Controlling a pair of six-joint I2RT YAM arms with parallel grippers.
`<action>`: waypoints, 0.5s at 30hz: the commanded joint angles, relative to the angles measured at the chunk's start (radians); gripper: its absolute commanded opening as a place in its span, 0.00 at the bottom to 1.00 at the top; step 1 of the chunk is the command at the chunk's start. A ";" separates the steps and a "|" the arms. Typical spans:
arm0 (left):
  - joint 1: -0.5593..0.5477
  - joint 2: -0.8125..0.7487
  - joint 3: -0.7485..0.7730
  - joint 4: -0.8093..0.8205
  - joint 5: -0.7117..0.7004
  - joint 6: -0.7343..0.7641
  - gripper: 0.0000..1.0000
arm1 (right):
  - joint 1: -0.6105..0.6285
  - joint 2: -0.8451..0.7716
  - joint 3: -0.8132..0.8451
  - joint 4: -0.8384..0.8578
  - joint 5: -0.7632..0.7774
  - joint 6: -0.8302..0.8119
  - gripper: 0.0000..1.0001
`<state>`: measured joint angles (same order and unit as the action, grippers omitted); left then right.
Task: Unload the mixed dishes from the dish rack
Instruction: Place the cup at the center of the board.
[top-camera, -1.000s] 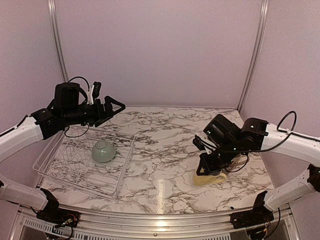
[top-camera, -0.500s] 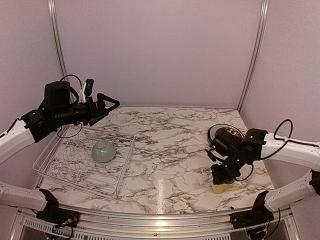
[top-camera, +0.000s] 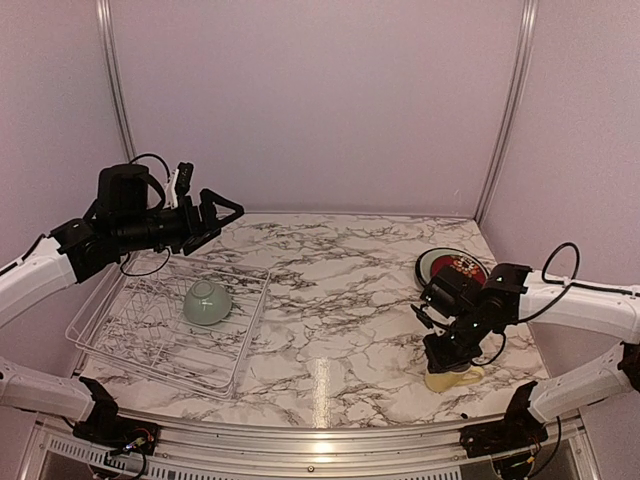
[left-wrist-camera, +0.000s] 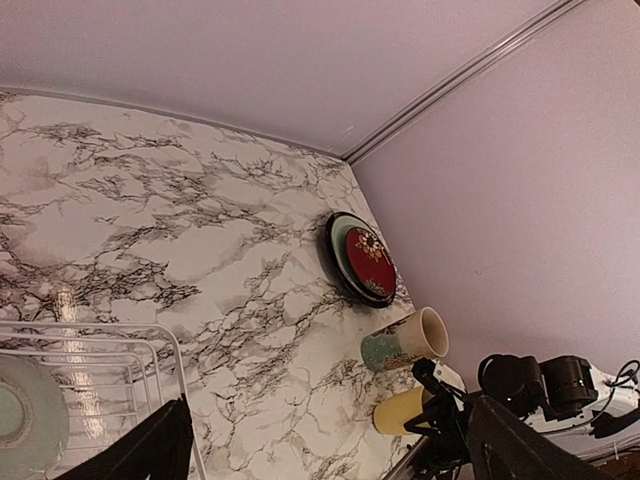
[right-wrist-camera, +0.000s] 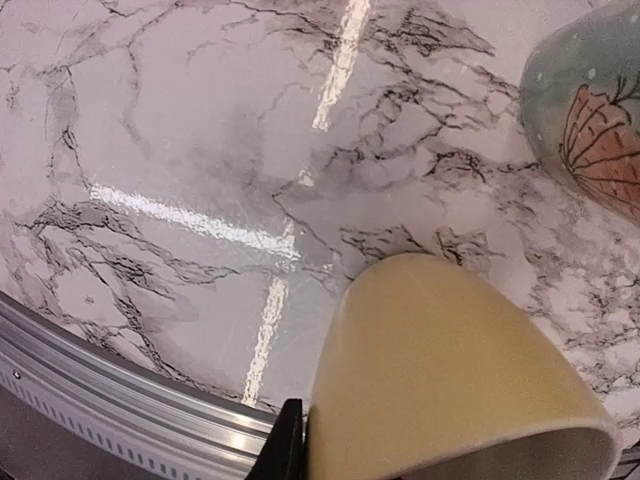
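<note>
The white wire dish rack (top-camera: 120, 330) sits at the left with a small pale green bowl (top-camera: 207, 302) upside down in it. My left gripper (top-camera: 226, 210) hovers open above the rack's far edge, with nothing between its fingers. At the front right, my right gripper (top-camera: 446, 352) is starting to open around the wall of the pale yellow mug (top-camera: 455, 378), which is down at the tabletop. The right wrist view shows the mug (right-wrist-camera: 450, 380) against one black finger (right-wrist-camera: 291, 445), with the pale green floral mug (right-wrist-camera: 590, 130) just beyond it. The dark red patterned plate (top-camera: 455, 268) tops a stack at the back right.
The left wrist view shows the plate stack (left-wrist-camera: 362, 258), the floral mug (left-wrist-camera: 405, 345) and the yellow mug (left-wrist-camera: 398, 412) in a row along the right wall. The table's metal front rail (right-wrist-camera: 110, 400) runs close beside the yellow mug. Lilac walls enclose the table.
My right arm carried the yellow mug rightward and toward the front edge, lowering it and uncovering the red plate. The left arm pulled back slightly and stayed open.
</note>
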<state>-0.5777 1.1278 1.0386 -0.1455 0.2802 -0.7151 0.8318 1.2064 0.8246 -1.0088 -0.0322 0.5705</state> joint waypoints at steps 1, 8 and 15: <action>-0.004 0.004 0.001 0.008 0.000 0.001 0.99 | -0.007 0.000 0.007 0.012 0.028 -0.005 0.19; -0.006 -0.012 0.011 -0.079 -0.066 0.048 0.99 | -0.008 -0.010 0.066 -0.044 0.098 -0.012 0.47; -0.005 -0.056 0.008 -0.246 -0.208 0.113 0.99 | -0.007 -0.072 0.198 -0.103 0.120 -0.028 0.77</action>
<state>-0.5808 1.1107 1.0386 -0.2558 0.1761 -0.6601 0.8307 1.1831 0.9352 -1.0752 0.0574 0.5587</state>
